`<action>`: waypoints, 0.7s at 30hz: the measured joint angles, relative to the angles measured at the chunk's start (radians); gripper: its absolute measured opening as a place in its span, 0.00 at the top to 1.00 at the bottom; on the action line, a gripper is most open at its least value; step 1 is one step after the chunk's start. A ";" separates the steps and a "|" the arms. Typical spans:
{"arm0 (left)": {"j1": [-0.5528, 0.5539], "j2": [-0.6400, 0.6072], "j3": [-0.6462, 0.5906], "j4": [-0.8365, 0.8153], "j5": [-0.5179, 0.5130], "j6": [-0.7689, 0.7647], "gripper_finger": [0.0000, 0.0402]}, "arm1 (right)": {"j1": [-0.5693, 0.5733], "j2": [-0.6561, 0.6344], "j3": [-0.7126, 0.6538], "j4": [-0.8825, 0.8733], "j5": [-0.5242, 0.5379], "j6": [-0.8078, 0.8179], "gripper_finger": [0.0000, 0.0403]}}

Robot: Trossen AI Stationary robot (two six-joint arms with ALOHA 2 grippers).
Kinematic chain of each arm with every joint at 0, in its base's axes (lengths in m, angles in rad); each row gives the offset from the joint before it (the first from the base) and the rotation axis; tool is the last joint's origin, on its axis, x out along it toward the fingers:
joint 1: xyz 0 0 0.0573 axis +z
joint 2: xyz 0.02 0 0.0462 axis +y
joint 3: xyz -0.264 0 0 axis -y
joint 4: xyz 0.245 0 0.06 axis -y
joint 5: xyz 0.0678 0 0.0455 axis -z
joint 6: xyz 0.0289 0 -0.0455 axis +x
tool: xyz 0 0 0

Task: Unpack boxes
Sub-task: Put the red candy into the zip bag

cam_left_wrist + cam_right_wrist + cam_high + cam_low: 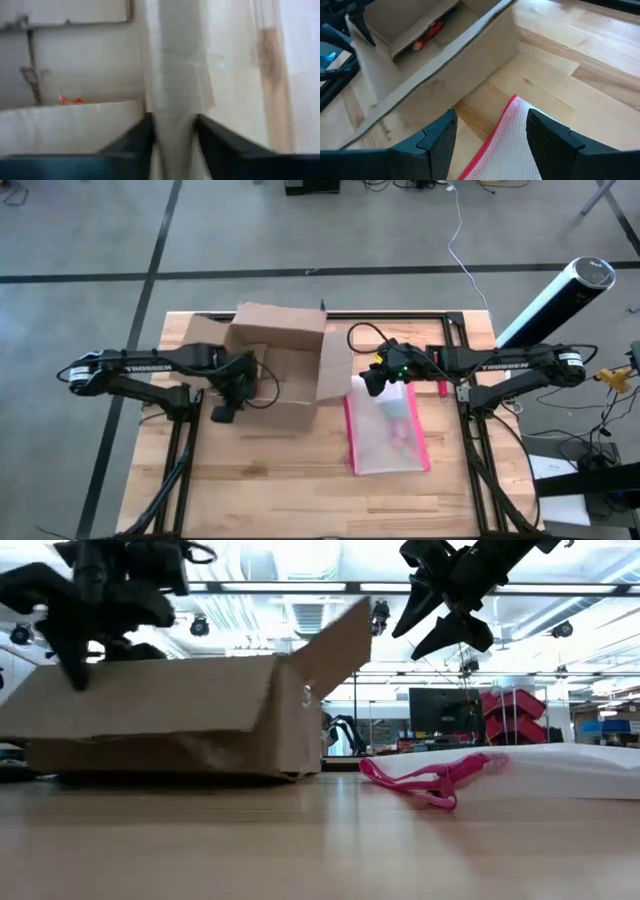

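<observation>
Between the left gripper's [172, 137] fingers [132, 142] sits a cardboard wall of the open box [275, 370], table-left. The right gripper [490, 137] hovers spread and empty over the pouch [385, 430]. Pulling could drag the box.

I see a light butcher-block table [270, 480] with a black frame around it. On its right half lies a translucent zip pouch [388, 430] with a pink edge, flat on the wood; in the low view its pink strip curls up off the surface. A small red item [443, 388] sits just beside the table's right rail. Off the table's far right corner stands a tilted black-and-pale-blue cylinder [555, 302]. Dark tape lines [150, 275] cross the grey floor, and a white cable [458, 250] trails over it.
</observation>
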 joint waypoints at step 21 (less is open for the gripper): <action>-0.067 0.434 0.395 0.101 0.081 0.100 0.86 | -0.100 -0.142 0.000 0.050 -0.010 -0.155 0.49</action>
